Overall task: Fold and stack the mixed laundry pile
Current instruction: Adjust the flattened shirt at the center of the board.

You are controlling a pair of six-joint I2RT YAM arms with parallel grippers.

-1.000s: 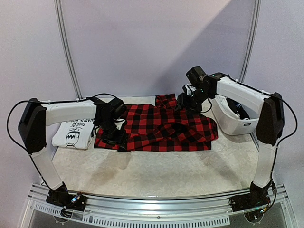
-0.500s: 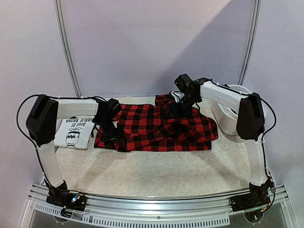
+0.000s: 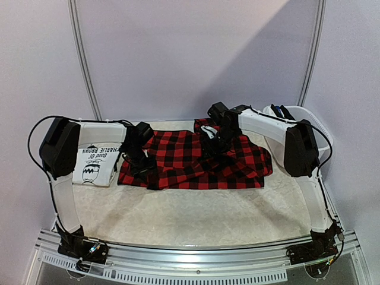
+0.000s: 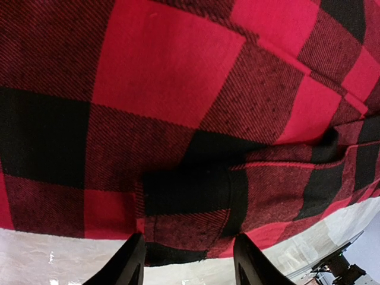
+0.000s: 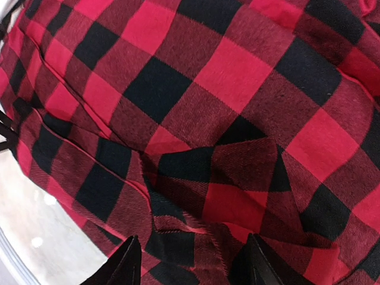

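red-black plaid garment (image 3: 184,160) spread across the middle of the desk (image 3: 196,217), left end effector (image 3: 141,169) at its left hem, fingers apart around the edge, right end effector (image 3: 212,144) low over the rumpled part, open too, folded white T-shirt (image 3: 92,166) far left

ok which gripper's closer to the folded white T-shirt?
Left. The left gripper is at the plaid garment edge beside the white T-shirt; the right gripper is over the garment's middle, farther off.

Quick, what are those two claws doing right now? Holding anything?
Left gripper: open, straddling the hem of the plaid garment.
Right gripper: open above the same garment, holding nothing.
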